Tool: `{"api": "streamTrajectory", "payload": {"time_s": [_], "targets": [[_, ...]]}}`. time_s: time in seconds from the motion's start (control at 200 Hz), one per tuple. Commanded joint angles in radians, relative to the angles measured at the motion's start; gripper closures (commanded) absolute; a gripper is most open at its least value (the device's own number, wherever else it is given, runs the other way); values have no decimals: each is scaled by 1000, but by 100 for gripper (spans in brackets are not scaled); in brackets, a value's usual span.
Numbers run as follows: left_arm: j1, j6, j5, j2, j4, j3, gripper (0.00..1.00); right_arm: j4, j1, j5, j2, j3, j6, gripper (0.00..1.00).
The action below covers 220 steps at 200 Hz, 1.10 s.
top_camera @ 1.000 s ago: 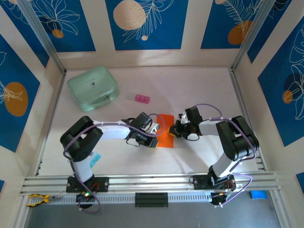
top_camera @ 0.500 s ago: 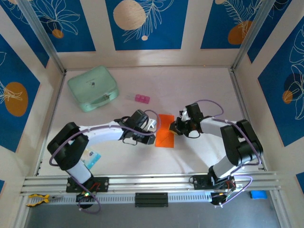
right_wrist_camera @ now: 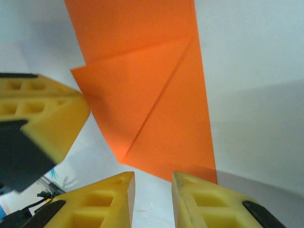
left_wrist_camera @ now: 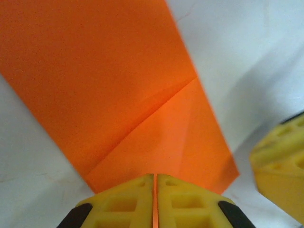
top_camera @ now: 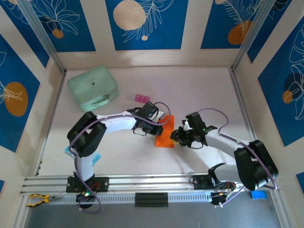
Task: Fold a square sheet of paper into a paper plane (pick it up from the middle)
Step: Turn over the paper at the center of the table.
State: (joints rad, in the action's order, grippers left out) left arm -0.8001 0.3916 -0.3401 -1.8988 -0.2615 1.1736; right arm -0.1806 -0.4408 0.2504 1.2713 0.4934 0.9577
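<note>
The square sheet of paper (top_camera: 165,133) is bright orange and lies folded into an oblong at the table's middle. A diagonal flap crosses it (left_wrist_camera: 118,85) (right_wrist_camera: 156,95); it has no paper plane shape. My left gripper (top_camera: 160,119) (left_wrist_camera: 155,176) is nearly shut above the sheet, with a thin orange line showing between its yellow fingers. My right gripper (top_camera: 176,135) (right_wrist_camera: 153,178) stands open at the sheet's right side, bare table between its fingers. Each wrist view catches the other gripper's yellow finger (left_wrist_camera: 280,161) (right_wrist_camera: 40,116) beside the paper.
A mint-green case (top_camera: 93,87) sits at the back left, and a small pink block (top_camera: 142,99) lies just beyond the left gripper. A blue item (top_camera: 95,157) lies by the left arm's base. Aluminium rails (top_camera: 152,180) line the near edge.
The right gripper has opened, let go of the paper and drawn slightly nearer. The left gripper has swung farther back and right, above the sheet and gripping nothing.
</note>
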Motion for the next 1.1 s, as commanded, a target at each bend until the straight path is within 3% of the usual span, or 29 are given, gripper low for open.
{"api": "streamTrajectory", "payload": {"time_s": [0.0,0.455,1.095], "targets": [[10,-43,20,-36,-51,12,89,-32,-35,-27,-25,-21,66,71],[7,-16,11,-36,11,-112,91,-42,-75,-79,10,-15,87,61],[3,3,2,-36,22,-110,92,194,-67,-23,114,-8,112,56]]}}
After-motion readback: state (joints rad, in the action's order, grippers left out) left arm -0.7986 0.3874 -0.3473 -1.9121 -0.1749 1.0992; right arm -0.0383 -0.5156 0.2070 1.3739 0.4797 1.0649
